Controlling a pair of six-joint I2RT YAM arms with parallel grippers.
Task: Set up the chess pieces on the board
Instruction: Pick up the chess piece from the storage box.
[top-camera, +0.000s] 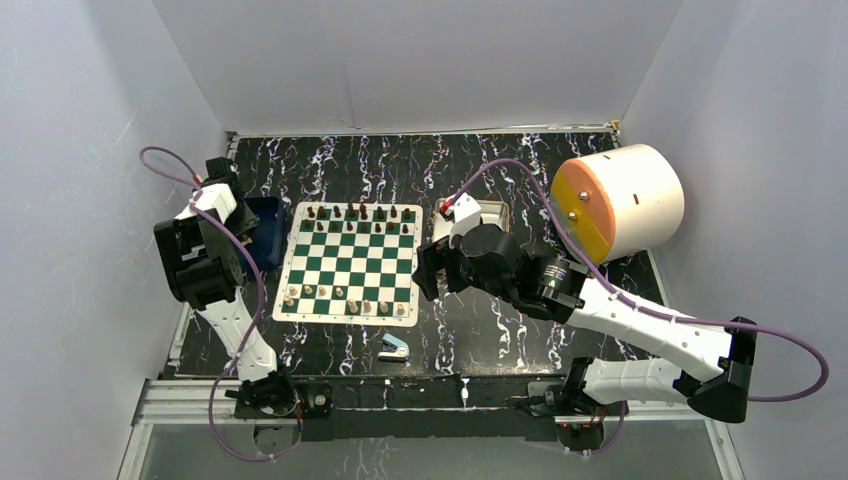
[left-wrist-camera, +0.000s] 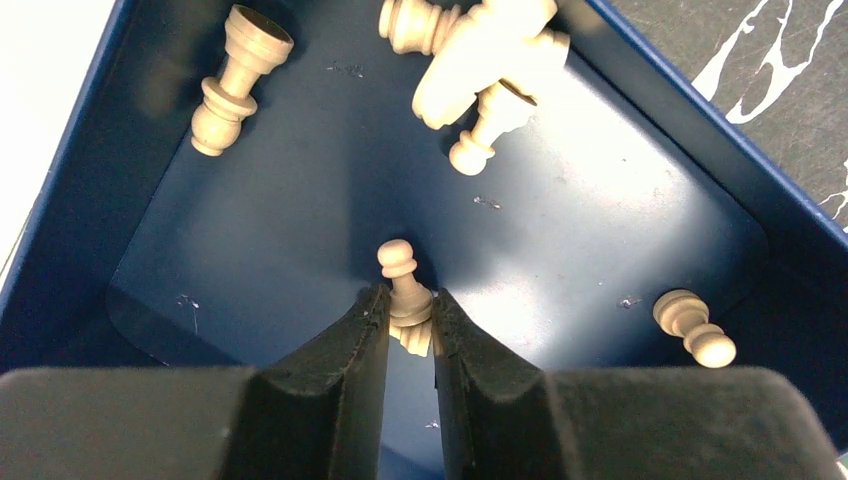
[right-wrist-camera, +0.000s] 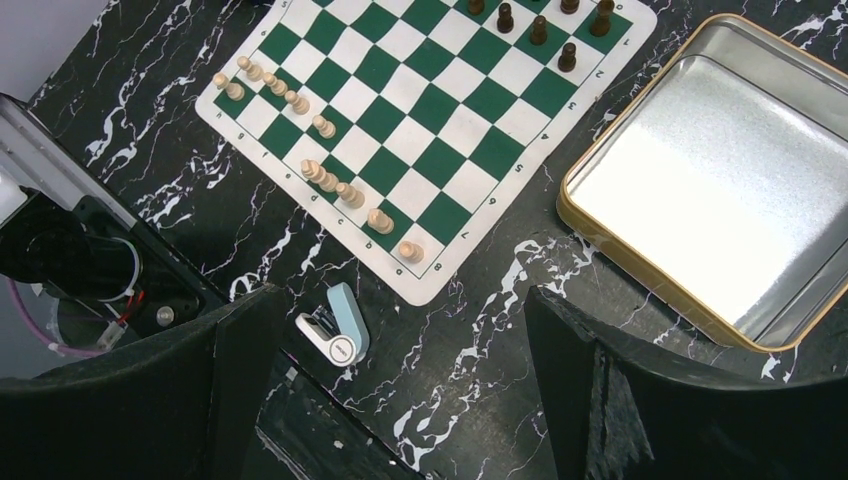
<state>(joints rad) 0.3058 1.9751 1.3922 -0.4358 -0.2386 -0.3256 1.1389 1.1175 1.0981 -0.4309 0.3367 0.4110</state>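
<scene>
The pale pawn (left-wrist-camera: 398, 262) is inside the blue tray (left-wrist-camera: 300, 250), w/ its round head pointing away from the wrist camera. The left gripper (left-wrist-camera: 410, 302) pinches it at the base: both black fingertips (left-wrist-camera: 372, 310) press on it, one on each side, and only a narrow gap is btw. them. The pawn's foot is partly hidden by the fingers, so I cannot tell if it touches the tray floor.

More loose pale pieces (left-wrist-camera: 480, 70) lie on their sides in the same tray: a small heap at the far wall, one alone in the far left corner, one alone at the right.

The board (top-camera: 350, 262) lies flat on the table (top-camera: 500, 340), just beside the tray, on its right. The set pale pcs. (top-camera: 340, 298) stand on the squares of the near edge, and the dark pieces (top-camera: 360, 213) stand along the far edge.

The right gripper (right-wrist-camera: 400, 300) hangs above the table near the board's right side, jaws wide apart, nothing btw. them. Below it a blue-and-white stapler-like object (right-wrist-camera: 335, 330) lies near the board's corner. The silver tin (right-wrist-camera: 700, 150) sits to the right of the board. A white cylinder (top-camera: 620, 205) w/ an orange face is at the far right.
</scene>
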